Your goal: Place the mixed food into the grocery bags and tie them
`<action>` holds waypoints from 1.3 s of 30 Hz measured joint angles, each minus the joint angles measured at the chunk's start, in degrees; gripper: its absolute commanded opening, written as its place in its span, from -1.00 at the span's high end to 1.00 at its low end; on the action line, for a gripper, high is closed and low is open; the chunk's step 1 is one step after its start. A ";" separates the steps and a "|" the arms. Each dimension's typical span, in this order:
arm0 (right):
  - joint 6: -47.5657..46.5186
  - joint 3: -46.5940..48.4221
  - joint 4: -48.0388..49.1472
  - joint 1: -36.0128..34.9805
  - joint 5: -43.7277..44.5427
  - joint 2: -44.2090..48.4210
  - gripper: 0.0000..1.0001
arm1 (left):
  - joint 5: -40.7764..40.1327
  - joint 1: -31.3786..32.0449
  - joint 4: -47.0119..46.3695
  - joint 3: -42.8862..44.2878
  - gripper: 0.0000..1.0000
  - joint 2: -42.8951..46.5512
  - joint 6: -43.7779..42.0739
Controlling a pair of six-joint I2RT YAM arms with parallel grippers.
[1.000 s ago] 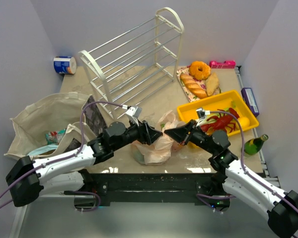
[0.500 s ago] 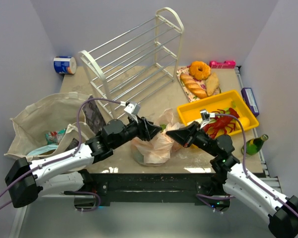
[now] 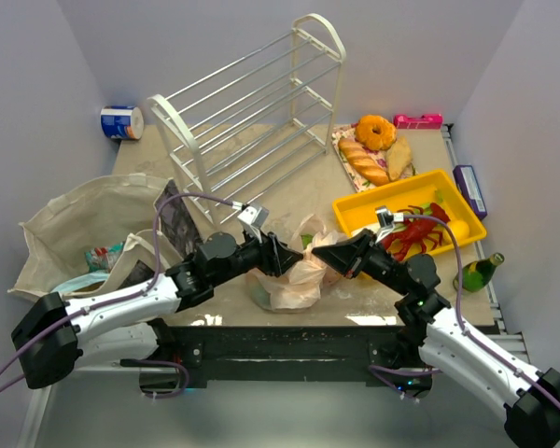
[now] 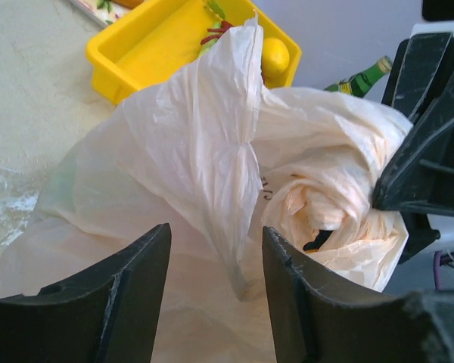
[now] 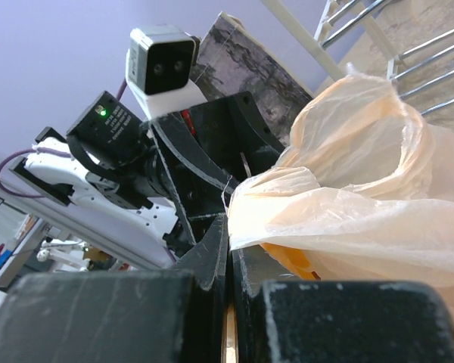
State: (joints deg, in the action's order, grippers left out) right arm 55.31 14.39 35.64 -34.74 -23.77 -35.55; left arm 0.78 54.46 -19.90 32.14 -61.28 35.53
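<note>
The peach-pink plastic grocery bag sits at the near table edge between both arms. My left gripper is open at the bag's left side. In the left wrist view a twisted loop handle hangs between the fingers with gaps on both sides. My right gripper is shut on the bag's other handle, pinched at the jaw tips. Something orange shows through the plastic. The beige cloth tote lies at the left with snack packets inside.
A yellow tray at the right holds a red lobster and a yellow toy fruit. A green bottle lies beside it. Bread loaves and a donut are behind. An upright white wire rack fills the middle back.
My left gripper rose slightly, then came back down by the bag, and its jaws narrowed a little. The right arm shifted slightly and kept its grip.
</note>
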 measured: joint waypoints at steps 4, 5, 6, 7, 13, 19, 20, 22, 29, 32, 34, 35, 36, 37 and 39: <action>0.20 -0.48 0.20 0.00 0.00 -0.07 1.00 | 1.64 0.00 -1.68 -2.54 -0.42 0.04 -0.31; 0.22 -0.57 0.22 0.00 0.00 -0.09 1.00 | 2.03 0.00 -2.40 -3.54 -0.46 0.26 -0.63; 0.24 -0.59 0.22 0.00 0.00 -0.11 1.00 | 2.25 0.00 -2.73 -4.46 -0.53 0.72 -0.96; 0.24 -0.59 0.26 0.00 -0.02 -0.17 1.00 | 2.36 0.00 -2.82 -5.25 -0.55 1.38 -1.68; 0.42 -0.59 0.52 0.00 -0.20 -1.11 1.00 | 2.23 0.00 -2.75 -6.40 -0.61 7.32 -7.13; 0.66 -0.68 1.27 0.00 -0.48 -1.14 1.00 | 0.92 0.00 -2.36 -6.10 -0.50 13.46 -14.45; 0.68 -0.70 1.31 0.00 -0.50 -1.11 1.00 | 1.16 0.00 -2.47 -6.10 -0.47 14.05 -15.61; 0.79 -0.81 1.36 0.00 -0.87 -1.05 1.00 | 2.45 0.00 -3.61 -6.10 -0.39 15.04 -18.03; 1.03 -1.05 1.60 0.00 -1.33 -1.01 1.00 | 10.21 0.00 -8.15 -4.61 -0.24 14.95 -23.91; 1.27 -1.57 1.79 0.00 -1.33 -0.70 1.00 | 15.06 0.00 -8.85 -1.25 -0.23 11.69 -25.73; 1.33 -1.77 1.77 0.00 -1.33 -0.46 1.00 | 18.38 -0.09 -9.20 0.98 -0.23 9.03 -26.73; 1.38 -1.79 1.73 0.00 -1.33 -0.31 1.00 | 20.00 -0.26 -9.25 1.73 -0.23 7.91 -27.15; 1.42 -1.79 1.77 0.00 -1.33 -0.15 1.00 | 21.84 -0.59 -9.27 2.16 -0.23 6.97 -27.36; 1.46 -1.79 1.68 0.00 -1.36 0.15 1.00 | 23.19 -0.87 -9.40 2.27 -0.23 6.34 -27.50; 1.46 -1.79 1.44 0.00 -1.33 1.01 1.00 | 26.73 -2.10 -9.64 2.45 -0.23 4.76 -27.63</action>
State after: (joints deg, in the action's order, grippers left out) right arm 56.77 12.60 37.08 -34.74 -25.10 -34.54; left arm 27.51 52.36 -29.54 34.59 -56.51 7.90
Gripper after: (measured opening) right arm 0.011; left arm 0.617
